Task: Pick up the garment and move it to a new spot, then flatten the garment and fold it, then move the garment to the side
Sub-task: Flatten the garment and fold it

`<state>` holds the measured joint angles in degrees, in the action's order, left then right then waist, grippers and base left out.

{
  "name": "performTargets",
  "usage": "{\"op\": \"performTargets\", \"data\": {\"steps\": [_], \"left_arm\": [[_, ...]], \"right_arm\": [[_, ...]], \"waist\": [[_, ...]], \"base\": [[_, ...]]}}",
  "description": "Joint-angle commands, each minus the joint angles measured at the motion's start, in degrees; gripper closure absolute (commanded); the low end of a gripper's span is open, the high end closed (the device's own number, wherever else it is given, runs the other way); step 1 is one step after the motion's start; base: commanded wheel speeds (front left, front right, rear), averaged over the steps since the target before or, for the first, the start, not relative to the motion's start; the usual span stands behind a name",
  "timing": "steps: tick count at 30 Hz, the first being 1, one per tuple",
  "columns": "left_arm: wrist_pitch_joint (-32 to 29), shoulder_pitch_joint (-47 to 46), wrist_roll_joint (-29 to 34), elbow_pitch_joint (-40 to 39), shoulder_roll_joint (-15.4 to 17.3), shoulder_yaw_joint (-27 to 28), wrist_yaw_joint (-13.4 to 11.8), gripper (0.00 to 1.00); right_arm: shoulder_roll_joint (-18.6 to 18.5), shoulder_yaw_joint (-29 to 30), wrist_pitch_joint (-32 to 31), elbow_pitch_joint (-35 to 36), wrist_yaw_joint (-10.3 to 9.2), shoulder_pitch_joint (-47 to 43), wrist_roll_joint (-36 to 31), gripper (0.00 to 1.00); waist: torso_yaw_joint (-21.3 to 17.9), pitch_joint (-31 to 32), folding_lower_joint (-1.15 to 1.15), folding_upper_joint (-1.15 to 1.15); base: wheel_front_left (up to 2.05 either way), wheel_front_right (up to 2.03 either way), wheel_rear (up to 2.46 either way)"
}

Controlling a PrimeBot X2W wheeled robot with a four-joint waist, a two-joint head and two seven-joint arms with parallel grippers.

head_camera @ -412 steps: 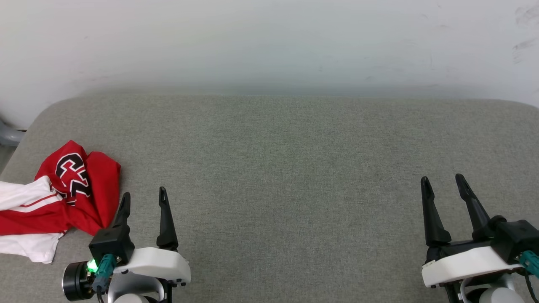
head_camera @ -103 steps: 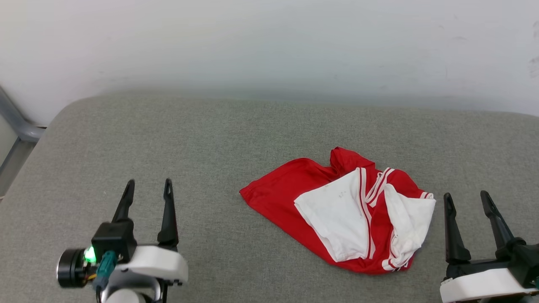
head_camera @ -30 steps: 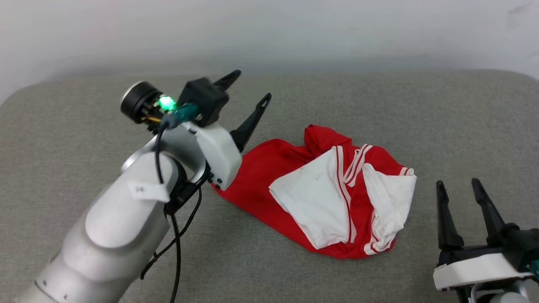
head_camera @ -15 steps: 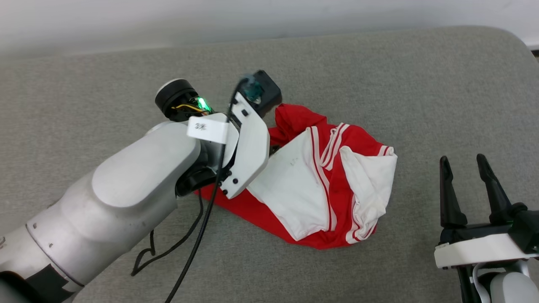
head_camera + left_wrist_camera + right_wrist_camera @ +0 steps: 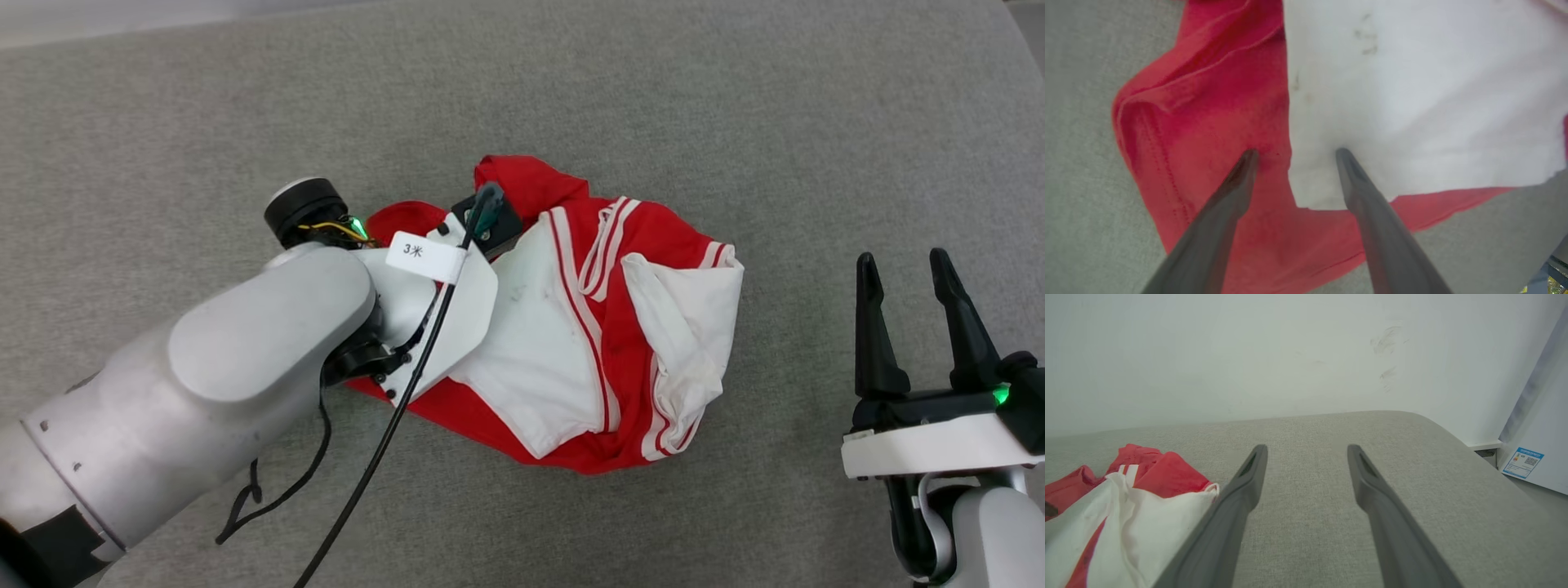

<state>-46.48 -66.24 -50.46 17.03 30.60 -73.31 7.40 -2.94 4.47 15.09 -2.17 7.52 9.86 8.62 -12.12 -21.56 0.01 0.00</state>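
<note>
The garment [image 5: 604, 327] is lying in a crumpled heap roughly mid-way across the grey cushion [image 5: 735, 106]. It's red body down, with a white sleeve [image 5: 1412, 102] flopped over the top. From the head cam its long axis runs from far-left to near-right, so it sits diagonal to me, not square.

The bit that matters is that my left gripper [image 5: 1294, 153] is right over it, pointing straight down at the cloth. The jaws are spread wide and nothing's pinched yet. One tip sits over red fabric and the other over the white sleeve, so the sleeve's edge runs between them. The tips look like they're still a little above the cloth, but I can't say exactly how far.

My guess is that closing here grabs the sleeve edge plus the red layer under it, two layers and not one. That could make flattening messier.

The right gripper [image 5: 901, 258] is also wide open and empty. It's parked over bare cushion, well apart from the shirt's right end and pointing past it. So the left is clearly the nearer one for this grab.
</note>
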Motion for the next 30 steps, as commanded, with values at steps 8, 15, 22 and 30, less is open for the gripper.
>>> {"op": "performTargets", "data": {"steps": [8,15,22,30], "left_arm": [[-10.63,8.94,2.54,-1.59,1.95,-1.60,0.23,0.00],[-9.76,8.92,2.20,-2.27,2.24,-1.60,0.16,1.00],[1.09,0.58,2.30,-1.82,-0.15,-0.11,-0.07,1.00],[16.10,-6.79,-0.33,-0.53,-1.47,0.07,-0.06,1.00]], "right_arm": [[0.12,-0.32,0.11,-0.18,-0.06,2.28,1.26,0.00],[0.12,-0.07,0.11,-0.40,-0.06,2.27,1.19,0.00],[0.10,0.23,0.11,-0.45,-0.06,1.14,0.17,0.00],[0.11,1.12,0.11,-0.72,-0.06,-1.24,-1.32,0.00]], "waist": [[-2.56,-3.47,-0.01,0.00],[-2.46,-3.17,-0.01,0.00],[-1.00,-0.79,-0.01,0.00],[1.95,4.10,-0.01,0.00]], "base": [[0.00,0.00,0.00],[0.00,0.00,0.00],[0.00,0.00,0.00],[0.00,0.00,0.00]]}}
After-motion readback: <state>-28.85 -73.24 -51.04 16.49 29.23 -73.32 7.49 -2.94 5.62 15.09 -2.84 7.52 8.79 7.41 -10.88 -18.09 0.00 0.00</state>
